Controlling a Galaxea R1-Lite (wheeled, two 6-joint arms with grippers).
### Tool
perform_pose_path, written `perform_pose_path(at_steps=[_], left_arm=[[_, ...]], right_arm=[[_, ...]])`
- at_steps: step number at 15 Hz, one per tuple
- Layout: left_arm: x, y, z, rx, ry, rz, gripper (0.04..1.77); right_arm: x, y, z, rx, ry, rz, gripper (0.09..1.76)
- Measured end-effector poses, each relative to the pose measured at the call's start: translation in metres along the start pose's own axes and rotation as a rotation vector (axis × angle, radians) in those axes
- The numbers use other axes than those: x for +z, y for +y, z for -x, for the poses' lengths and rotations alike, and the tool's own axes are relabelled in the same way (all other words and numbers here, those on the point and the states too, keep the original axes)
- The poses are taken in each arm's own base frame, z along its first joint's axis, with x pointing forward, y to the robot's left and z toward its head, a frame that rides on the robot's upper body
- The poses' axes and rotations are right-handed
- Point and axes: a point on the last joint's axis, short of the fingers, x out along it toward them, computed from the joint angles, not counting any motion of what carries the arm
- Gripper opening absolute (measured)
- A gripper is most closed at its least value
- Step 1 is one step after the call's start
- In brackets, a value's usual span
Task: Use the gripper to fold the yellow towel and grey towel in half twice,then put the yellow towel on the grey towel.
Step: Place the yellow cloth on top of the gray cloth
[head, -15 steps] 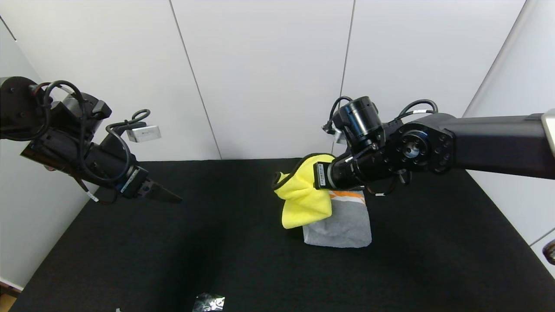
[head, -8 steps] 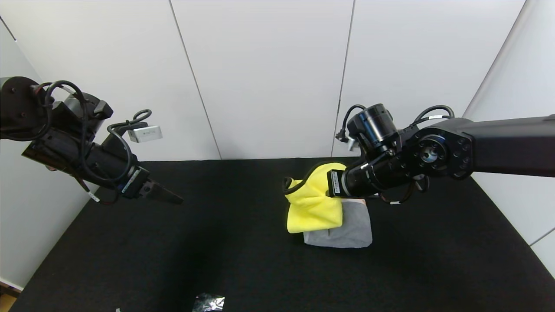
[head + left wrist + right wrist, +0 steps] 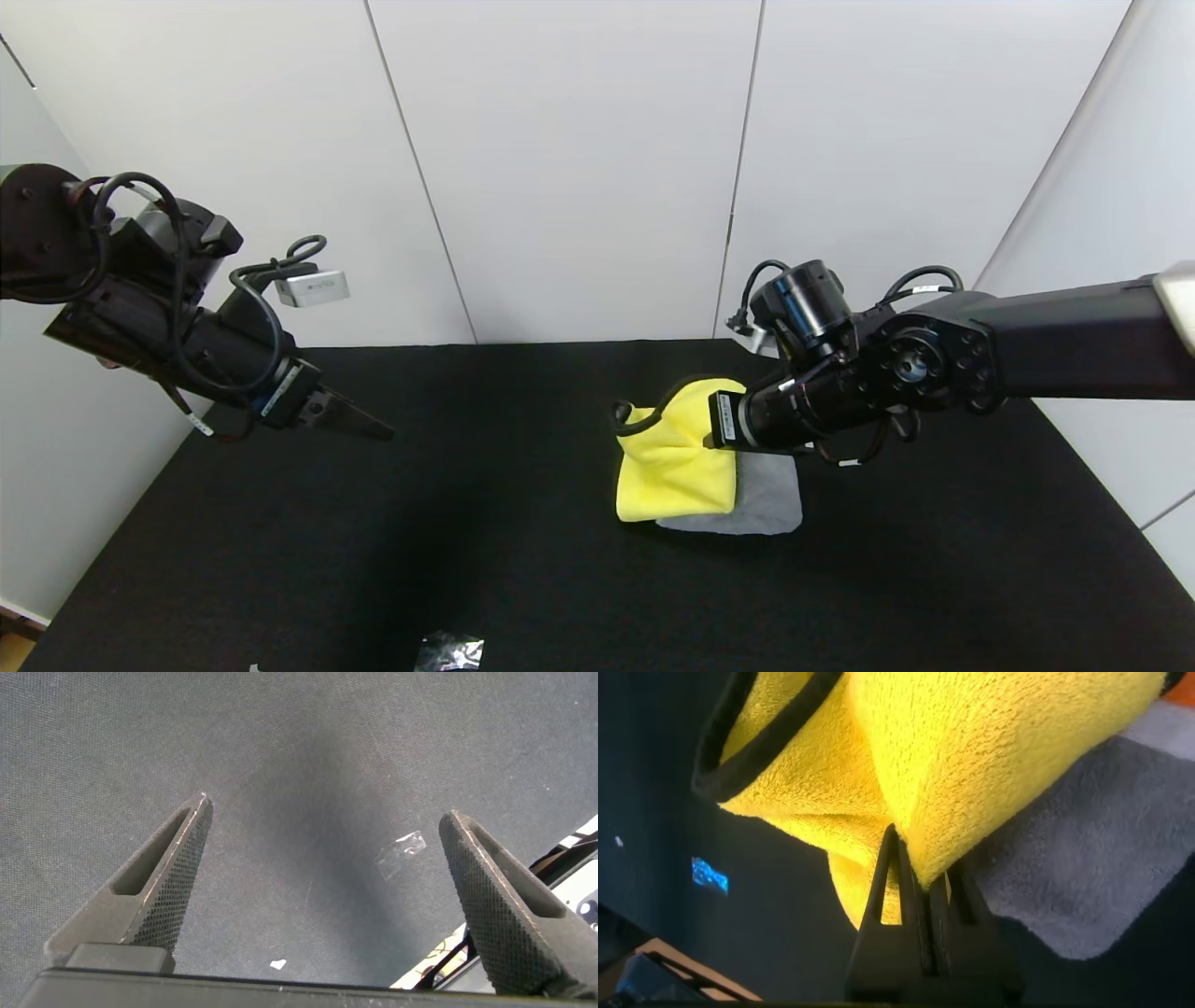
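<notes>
Folding looks done, so you only need to release: your right claw (image 3: 920,896) clamps the yellow towel (image 3: 677,462) draped on the grey towel (image 3: 770,495), while your left claw (image 3: 327,887) hangs apart, well away.

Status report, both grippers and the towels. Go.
Right gripper shut on yellow towel, lowering it over grey towel. Left gripper open, parked over bare mat at left. Nothing in the way.

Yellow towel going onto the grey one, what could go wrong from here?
1. The yellow towel hangs bunched from the shut right gripper, so it may land crumpled or unfold.
2. It overhangs the grey towel's left edge, so the stack may sit offset.
3. The left gripper, open and far off, cannot help.
</notes>
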Motion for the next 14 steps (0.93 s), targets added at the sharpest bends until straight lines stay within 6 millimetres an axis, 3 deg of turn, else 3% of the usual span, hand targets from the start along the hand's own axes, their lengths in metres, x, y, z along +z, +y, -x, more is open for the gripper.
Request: perform_pose_path(at_steps=[4, 9, 14], left_arm=[[0.000, -0.001, 0.001, 0.001, -0.001, -0.001, 1.72], [0.000, 0.000, 0.001, 0.002, -0.002, 0.000, 1.72], [0.000, -0.001, 0.001, 0.002, -0.002, -0.002, 1.72]], right_arm=[[-0.003, -0.009, -0.018, -0.026, -0.016, -0.002, 0.13], [-0.008, -0.014, -0.026, -0.057, 0.000, -0.001, 0.87], [-0.008, -0.008, -0.012, -0.060, -0.016, 0.042, 1.27]])
